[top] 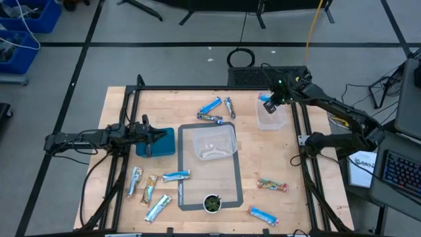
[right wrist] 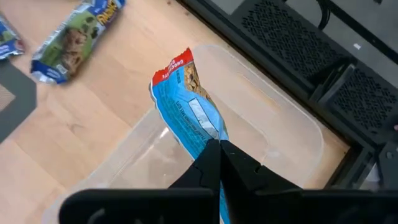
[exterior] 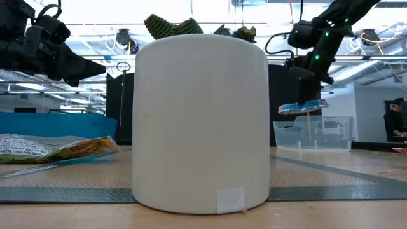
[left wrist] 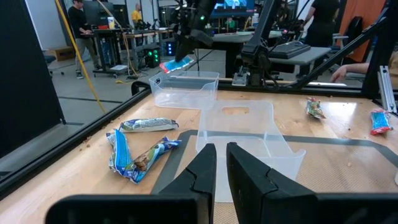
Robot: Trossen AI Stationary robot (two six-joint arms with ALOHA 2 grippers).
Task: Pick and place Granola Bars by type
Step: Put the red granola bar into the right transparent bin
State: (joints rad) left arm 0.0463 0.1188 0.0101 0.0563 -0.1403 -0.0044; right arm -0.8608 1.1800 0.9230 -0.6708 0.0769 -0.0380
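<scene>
The right gripper (right wrist: 217, 149), jaws pinching a blue-and-red granola bar (right wrist: 186, 106), hangs above the clear bin (top: 270, 113) at the counter's far-right corner; next, I judge, release it there

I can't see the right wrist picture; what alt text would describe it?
The right hand, shut, holds a blue granola bar with a red end above a clear plastic bin on the wooden table. Another wrapped bar lies on the table nearby.

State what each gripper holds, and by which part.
The right gripper pinches a blue granola bar with a red-orange end by around its middle, above the clear plastic bin. The left gripper holds nothing, over the teal bin.
</scene>
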